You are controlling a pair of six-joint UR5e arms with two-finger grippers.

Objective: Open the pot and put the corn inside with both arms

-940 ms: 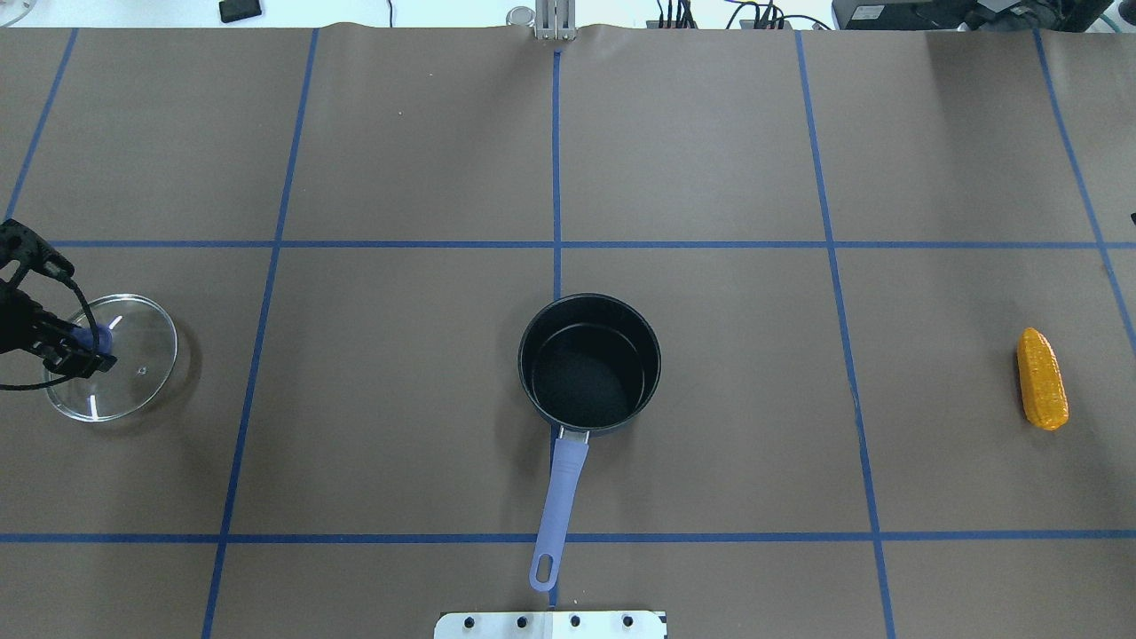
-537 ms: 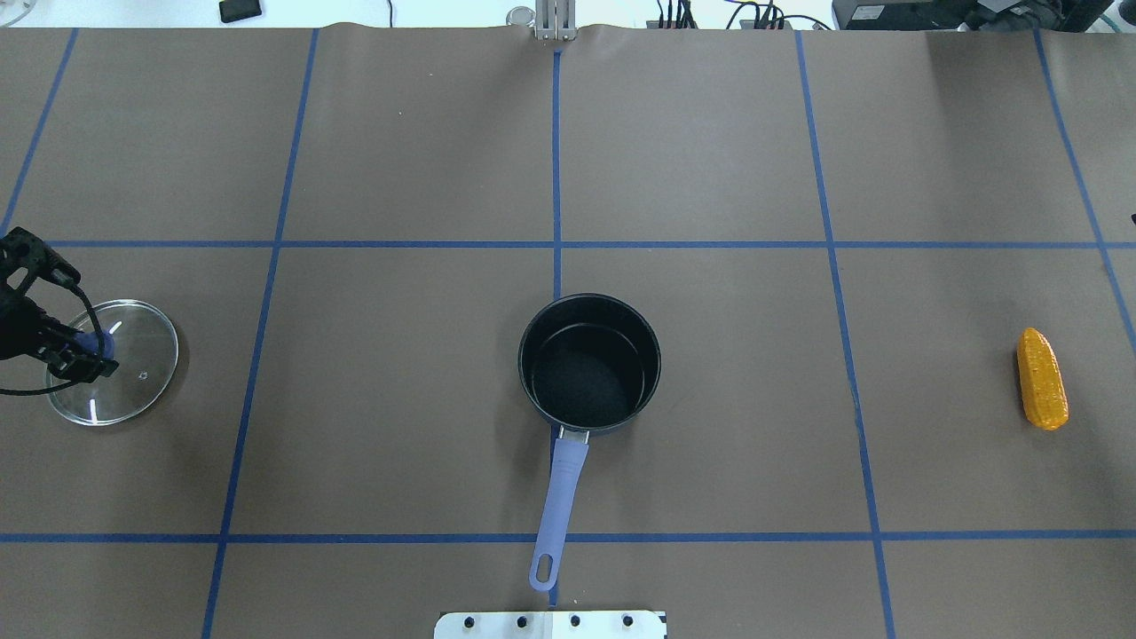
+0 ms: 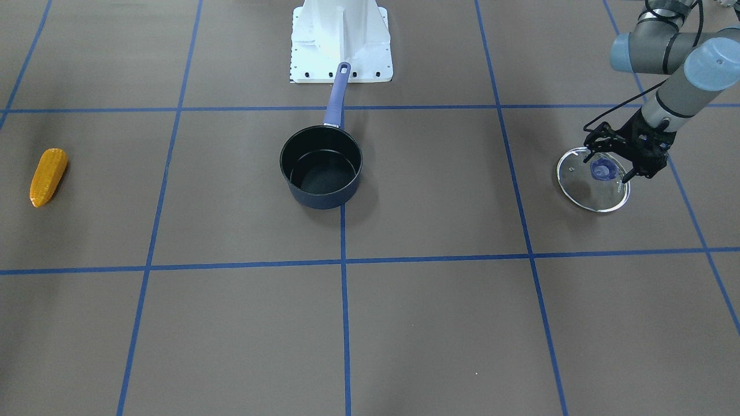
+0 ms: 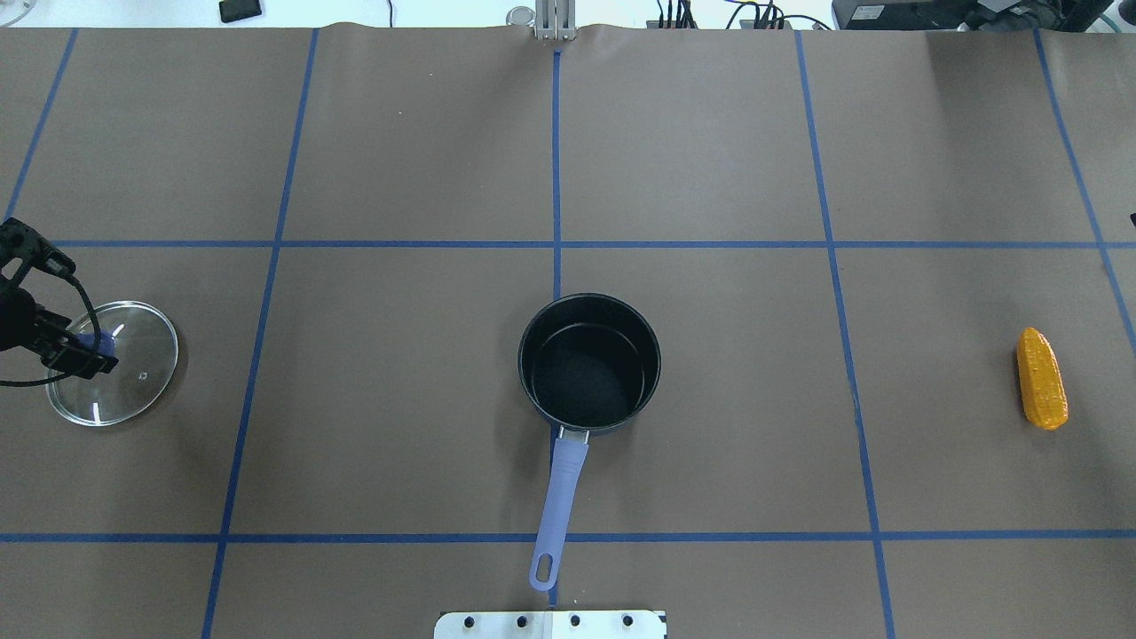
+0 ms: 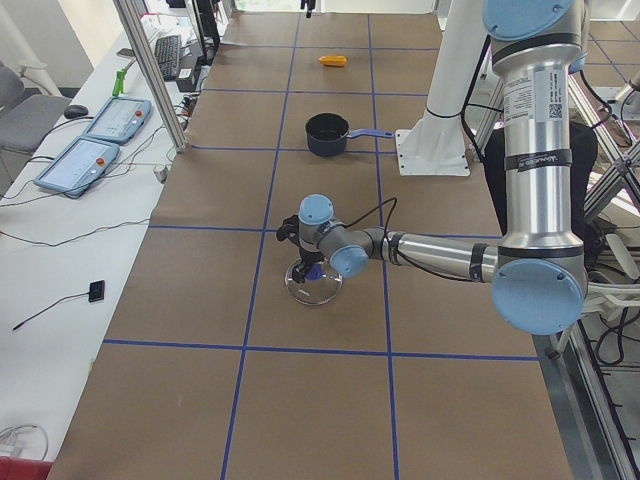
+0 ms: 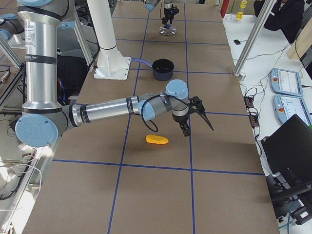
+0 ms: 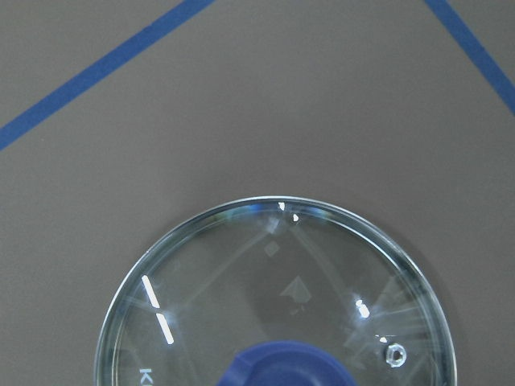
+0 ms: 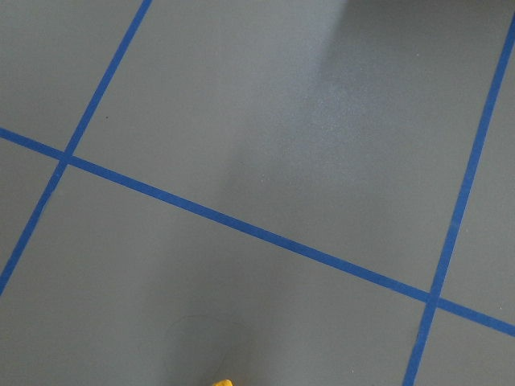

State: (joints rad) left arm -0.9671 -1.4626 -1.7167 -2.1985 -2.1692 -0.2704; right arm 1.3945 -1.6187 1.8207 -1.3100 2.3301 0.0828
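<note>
One relation decides your coming move: the corn (image 4: pixel 1041 379) lies on the worktop (image 4: pixel 710 177) at the far right of the overhead frame. Its long axis runs nearly up-down there, thin end upward, well apart from the uncovered pot (image 4: pixel 589 299) at the centre. Your right claw (image 6: pixel 199 127) hangs near it, arm stretched low; it is open. Your left claw (image 3: pixel 606 167) stands parted around the knob of the lid (image 3: pixel 584 193), far away.
</note>
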